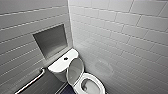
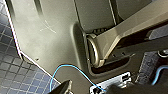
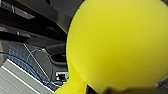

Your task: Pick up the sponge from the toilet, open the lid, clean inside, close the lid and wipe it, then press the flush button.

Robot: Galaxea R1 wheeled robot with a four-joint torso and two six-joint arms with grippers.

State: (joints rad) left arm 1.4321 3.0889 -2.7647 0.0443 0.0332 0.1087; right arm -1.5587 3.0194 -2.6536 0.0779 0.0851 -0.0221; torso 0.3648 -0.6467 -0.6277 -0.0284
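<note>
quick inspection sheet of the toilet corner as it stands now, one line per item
surface: dark floor with a grid pattern; nothing seen lying on it
job's things: toilet in the corner, lid raised against the tank, flush button on the tank top; yellow sponge close before the right wrist camera
clutter: nothing seen
tools: open or shut cannot be told
cables: thin blue cable looping along the robot's body
surroundings: white tiled walls, a recessed niche, a metal grab bar low on the left wall
</note>
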